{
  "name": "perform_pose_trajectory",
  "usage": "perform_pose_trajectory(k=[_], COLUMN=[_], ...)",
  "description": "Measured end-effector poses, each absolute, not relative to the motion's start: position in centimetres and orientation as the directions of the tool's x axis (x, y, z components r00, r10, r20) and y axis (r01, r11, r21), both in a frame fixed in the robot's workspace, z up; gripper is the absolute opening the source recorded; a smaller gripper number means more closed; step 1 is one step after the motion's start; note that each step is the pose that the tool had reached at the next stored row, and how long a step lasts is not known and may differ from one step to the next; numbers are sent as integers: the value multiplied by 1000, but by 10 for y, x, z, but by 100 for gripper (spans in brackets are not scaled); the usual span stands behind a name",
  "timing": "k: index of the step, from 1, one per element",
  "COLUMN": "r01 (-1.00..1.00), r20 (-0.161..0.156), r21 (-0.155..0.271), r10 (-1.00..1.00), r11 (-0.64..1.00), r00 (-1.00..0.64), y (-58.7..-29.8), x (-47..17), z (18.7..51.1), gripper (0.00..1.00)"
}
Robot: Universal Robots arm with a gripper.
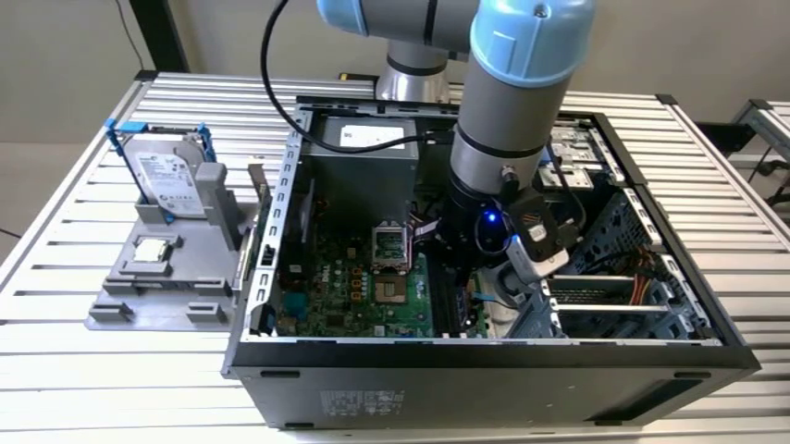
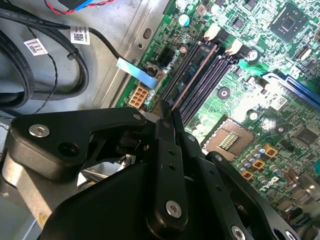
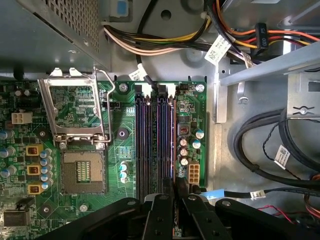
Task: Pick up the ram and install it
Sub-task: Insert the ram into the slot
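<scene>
The claw (image 2: pixel 168 117) is parked low inside the open computer case (image 1: pixel 494 370), and in both wrist views its black fingers (image 3: pixel 160 215) are pulled in tight on a thin dark strip seen edge-on, which is taken to be the ram (image 3: pixel 179 187), so it's clamped rather than spread. The ram is held upright right over the near end of the memory slots (image 3: pixel 155 140), about in line with the outermost slot; whether its lower edge is touching the slot can't be told. The four slots are lined up side by side along the edge of the motherboard (image 3: pixel 125 150) that is next to the bare metal wall and the black cables (image 3: pixel 260 150). Beside the slots, further in on the board, the processor socket (image 3: pixel 82 172) is seen uncovered with its metal bracket (image 3: pixel 75 110) flipped up. In the exterior view the arm (image 1: pixel 500 139) is reaching down into the middle of the case, which is laid open on the slatted table (image 1: pixel 74 370). Toward the table's edge on the exterior view's left, a grey tray (image 1: pixel 161 296) is set just beside the case, with the hard drive (image 1: pixel 166 176) stood up in its blue bracket at the far end and the small square processor chip (image 1: pixel 154 248) laid flat near the middle.
</scene>
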State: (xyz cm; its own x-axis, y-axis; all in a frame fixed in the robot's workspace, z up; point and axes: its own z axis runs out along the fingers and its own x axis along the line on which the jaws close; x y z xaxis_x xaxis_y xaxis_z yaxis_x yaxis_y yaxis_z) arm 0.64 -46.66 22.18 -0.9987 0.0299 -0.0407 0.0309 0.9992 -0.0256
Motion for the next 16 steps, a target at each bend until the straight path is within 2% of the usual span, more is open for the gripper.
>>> perform_pose_trajectory(k=[16], r01=[41], r20=[-41], r21=[-26], r10=[40], r11=[999], r00=[-998], y=[-467], x=[7], z=[218], gripper=[0])
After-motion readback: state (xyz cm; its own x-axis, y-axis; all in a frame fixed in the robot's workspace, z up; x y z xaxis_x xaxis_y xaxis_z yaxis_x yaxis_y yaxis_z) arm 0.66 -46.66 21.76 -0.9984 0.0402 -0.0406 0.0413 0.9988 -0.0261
